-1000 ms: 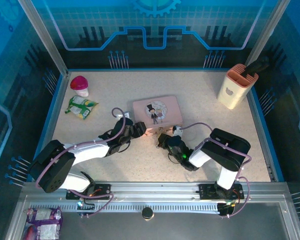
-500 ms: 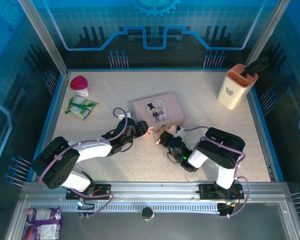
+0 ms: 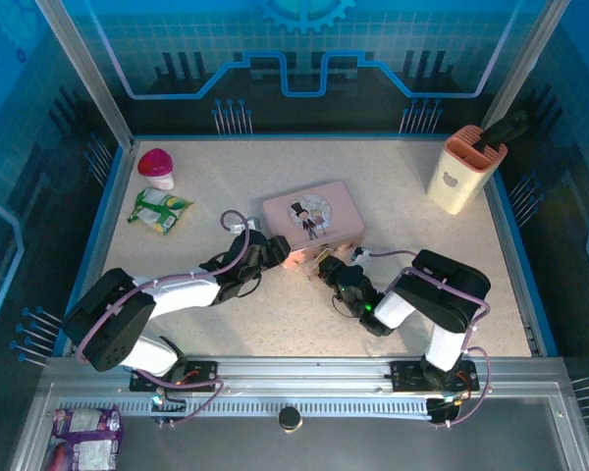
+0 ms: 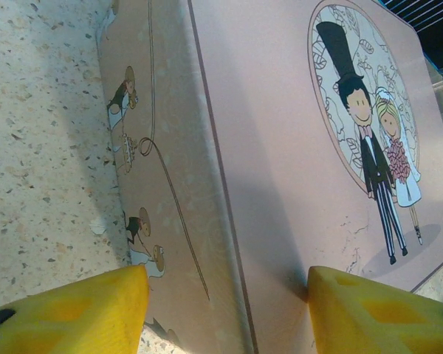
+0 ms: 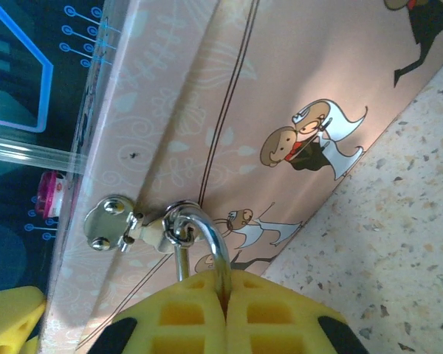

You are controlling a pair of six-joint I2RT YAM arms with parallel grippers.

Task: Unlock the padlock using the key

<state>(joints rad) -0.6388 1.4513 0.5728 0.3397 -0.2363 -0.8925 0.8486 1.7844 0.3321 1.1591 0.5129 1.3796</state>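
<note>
The pink tin [image 3: 309,211] lies mid-table. From its silver clasp [image 5: 107,221] on the front wall hangs the padlock [image 3: 325,261]. Its silver shackle [image 5: 210,240] runs down into the seam between my right gripper's [image 5: 224,284] yellow fingers, which are shut on it; they hide the brass body in the right wrist view. The key is hidden. My left gripper [image 3: 273,251] sits at the tin's front-left corner. In the left wrist view that gripper [image 4: 229,310] spans the tin's edge [image 4: 280,147], one pad against the side wall and one on the lid.
A pink-capped object [image 3: 157,167] and a green packet [image 3: 160,210] lie at the back left. A peach holder [image 3: 463,169] with a dark tool stands at the back right. Blue walls ring the table [image 3: 275,324].
The tin has slid and turned slightly toward the back right. The right gripper has followed it, staying at the padlock.
</note>
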